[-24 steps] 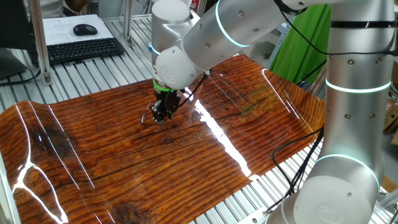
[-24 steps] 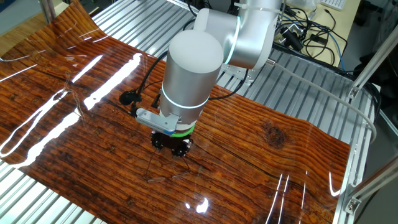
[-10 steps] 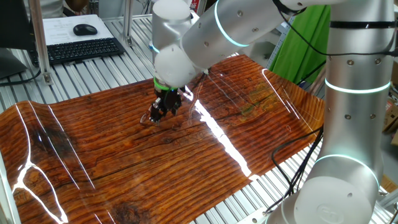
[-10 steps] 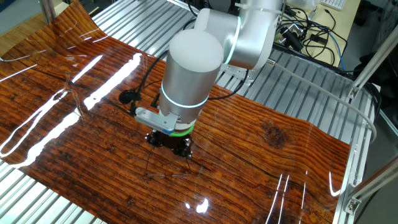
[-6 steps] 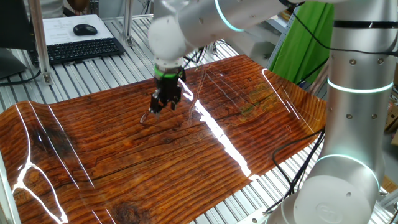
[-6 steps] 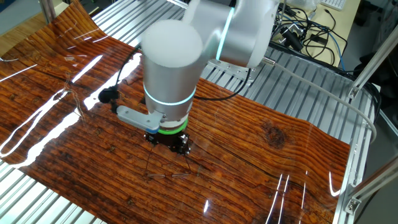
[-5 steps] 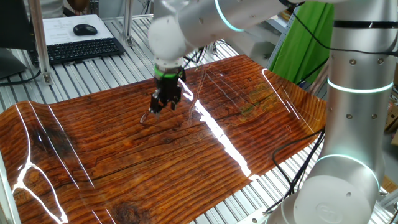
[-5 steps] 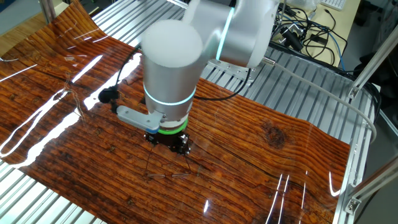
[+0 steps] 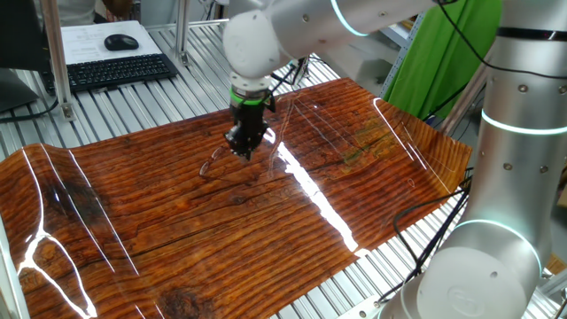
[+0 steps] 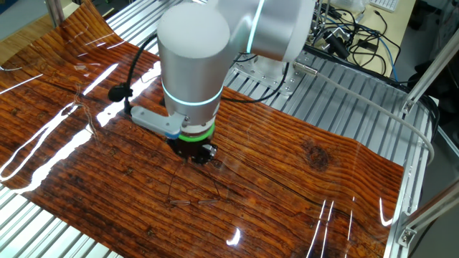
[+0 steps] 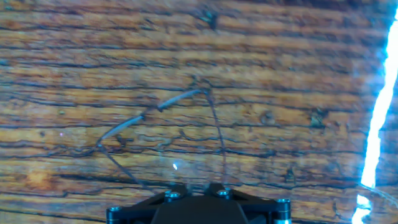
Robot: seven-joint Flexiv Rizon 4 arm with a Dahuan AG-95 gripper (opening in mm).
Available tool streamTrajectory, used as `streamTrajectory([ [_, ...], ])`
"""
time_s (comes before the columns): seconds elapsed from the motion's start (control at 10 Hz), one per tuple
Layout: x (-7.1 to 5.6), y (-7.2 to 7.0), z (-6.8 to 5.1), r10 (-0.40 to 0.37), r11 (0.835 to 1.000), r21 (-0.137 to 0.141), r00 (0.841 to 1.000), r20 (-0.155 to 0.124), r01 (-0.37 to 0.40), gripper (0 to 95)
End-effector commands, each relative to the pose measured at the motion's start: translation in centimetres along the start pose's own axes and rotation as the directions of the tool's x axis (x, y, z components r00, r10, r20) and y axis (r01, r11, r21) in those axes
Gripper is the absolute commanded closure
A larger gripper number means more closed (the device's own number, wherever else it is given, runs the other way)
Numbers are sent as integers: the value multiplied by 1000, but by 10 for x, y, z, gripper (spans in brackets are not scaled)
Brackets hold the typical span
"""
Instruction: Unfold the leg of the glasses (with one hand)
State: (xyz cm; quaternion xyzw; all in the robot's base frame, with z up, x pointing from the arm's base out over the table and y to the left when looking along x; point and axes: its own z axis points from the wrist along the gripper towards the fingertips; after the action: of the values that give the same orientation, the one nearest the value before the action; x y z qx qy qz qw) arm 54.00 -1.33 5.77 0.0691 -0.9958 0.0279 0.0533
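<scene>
The glasses (image 11: 180, 98) are thin dark wire spectacles lying on the wood-grain mat (image 9: 133, 221). In the hand view the front bar runs from lower left to upper right, and both legs reach down toward the camera. They show faintly in one fixed view (image 9: 213, 164) and in the other fixed view (image 10: 193, 203). My gripper (image 9: 245, 147) hangs just right of them, a little above the mat. It also shows in the other fixed view (image 10: 193, 154). In the hand view its fingertips (image 11: 194, 188) sit close together at the bottom edge, between the two legs, holding nothing.
A keyboard (image 9: 111, 71) and mouse (image 9: 121, 42) lie at the back left. A green cloth (image 9: 434, 62) hangs behind the mat. The robot's base column (image 9: 509, 177) stands at the right. Cables (image 10: 351, 36) lie on the slatted metal table. Bright glare streaks cross the mat.
The gripper has risen from the mat beside the glasses and shifted right, with the wrist turning. The glasses stay where they lay, and one leg now stands further out.
</scene>
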Motion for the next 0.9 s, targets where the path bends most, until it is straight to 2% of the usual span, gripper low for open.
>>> streamTrajectory([
  [0.1, 16, -7, 5, 20, 1000, -7, 1000, -4, -20, 950],
  [0.3, 23, -16, 10, 45, 999, -9, 999, -4, -45, 950],
  [0.5, 30, -31, 11, 25, 1000, -17, 999, -41, -26, 950],
  [0.6, 34, -37, 13, 34, 999, -28, 999, -41, -35, 950],
  [0.9, 50, -49, 20, 41, 999, -27, 998, -49, -43, 950],
])
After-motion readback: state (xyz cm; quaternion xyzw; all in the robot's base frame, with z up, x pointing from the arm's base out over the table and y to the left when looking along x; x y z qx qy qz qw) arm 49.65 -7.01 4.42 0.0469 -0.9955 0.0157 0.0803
